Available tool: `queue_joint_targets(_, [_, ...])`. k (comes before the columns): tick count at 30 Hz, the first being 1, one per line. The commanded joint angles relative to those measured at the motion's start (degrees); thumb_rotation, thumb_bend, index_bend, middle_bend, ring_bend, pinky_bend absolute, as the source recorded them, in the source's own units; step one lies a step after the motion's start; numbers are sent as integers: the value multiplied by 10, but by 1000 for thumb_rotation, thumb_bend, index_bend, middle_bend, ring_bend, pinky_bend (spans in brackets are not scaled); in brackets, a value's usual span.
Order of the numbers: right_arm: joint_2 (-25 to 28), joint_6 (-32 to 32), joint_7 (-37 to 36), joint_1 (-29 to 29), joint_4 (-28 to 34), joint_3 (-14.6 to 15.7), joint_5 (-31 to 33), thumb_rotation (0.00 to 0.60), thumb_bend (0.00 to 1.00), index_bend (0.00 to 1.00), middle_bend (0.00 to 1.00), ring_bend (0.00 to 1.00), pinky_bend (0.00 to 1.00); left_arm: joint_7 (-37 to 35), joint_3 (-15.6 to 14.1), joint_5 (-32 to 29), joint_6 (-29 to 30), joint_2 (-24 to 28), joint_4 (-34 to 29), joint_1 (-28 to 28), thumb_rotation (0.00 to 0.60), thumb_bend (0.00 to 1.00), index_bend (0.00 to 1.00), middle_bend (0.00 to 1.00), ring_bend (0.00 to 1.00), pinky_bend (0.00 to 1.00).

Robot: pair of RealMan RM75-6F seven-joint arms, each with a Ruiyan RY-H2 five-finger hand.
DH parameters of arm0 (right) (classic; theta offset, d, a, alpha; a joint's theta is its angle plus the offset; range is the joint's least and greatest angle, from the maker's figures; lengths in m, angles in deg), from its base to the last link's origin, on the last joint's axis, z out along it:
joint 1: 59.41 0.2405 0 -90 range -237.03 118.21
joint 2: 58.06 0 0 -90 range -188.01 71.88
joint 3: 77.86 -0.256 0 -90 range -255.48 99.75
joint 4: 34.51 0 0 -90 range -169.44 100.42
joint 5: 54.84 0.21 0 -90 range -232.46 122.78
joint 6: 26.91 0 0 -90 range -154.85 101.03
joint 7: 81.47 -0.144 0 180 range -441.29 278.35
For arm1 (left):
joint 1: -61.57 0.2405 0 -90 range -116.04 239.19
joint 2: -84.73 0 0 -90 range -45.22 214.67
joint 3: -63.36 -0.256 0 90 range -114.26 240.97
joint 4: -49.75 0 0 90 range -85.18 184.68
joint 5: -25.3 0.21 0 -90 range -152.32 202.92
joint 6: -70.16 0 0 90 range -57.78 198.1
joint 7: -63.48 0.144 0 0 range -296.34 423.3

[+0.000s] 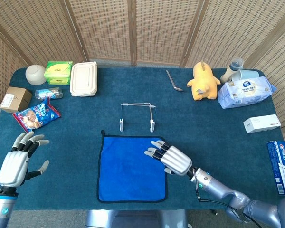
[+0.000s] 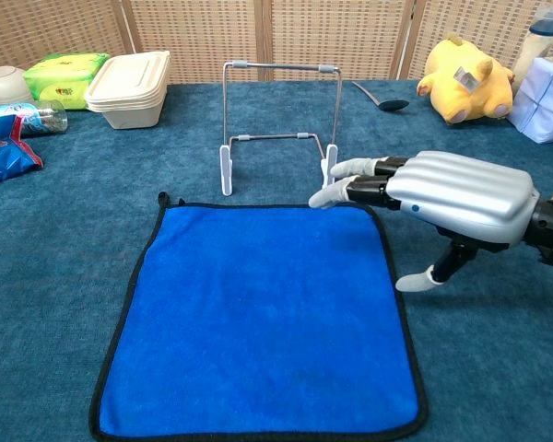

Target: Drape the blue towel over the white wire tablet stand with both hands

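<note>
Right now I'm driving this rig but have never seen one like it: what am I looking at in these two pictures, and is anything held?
These are two robot arms ending in metal hands with fingers. One picture looks down from the robot's head; the other looks forward from its chest, low over the table.

The blue towel lies flat on the table, and just beyond it stands the white wire stand, bare.

The right hand hovers open over the towel's far right corner, fingers apart, holding nothing. The left hand is open too, off to the towel's left, and shows only in the head view.

Along the table's far edge and sides lie other things, such as a yellow plush toy, a spoon and a lunch box.
</note>
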Motion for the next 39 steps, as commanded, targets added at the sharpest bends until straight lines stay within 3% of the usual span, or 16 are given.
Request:
queue_joint_targets(1, [-13,7,-5,5,-23,8,-2,600,143,134,202,67,178,1,0,0,0,0,-1,0,600,409,289,227,123,7])
queue_joint_targets(16, [-55,31,-32,17,-110,29,3,600,143,138,199,55,172,-7,-2,0,3,-1,3,4,600,409,288,227,123,7])
queue_joint_targets(39, [-72,33,-44,35,-141,47,18,600,145,140,199,53,160,-7,-2,-1,-4,-10,10,-1,600,410,289,227,123,7])
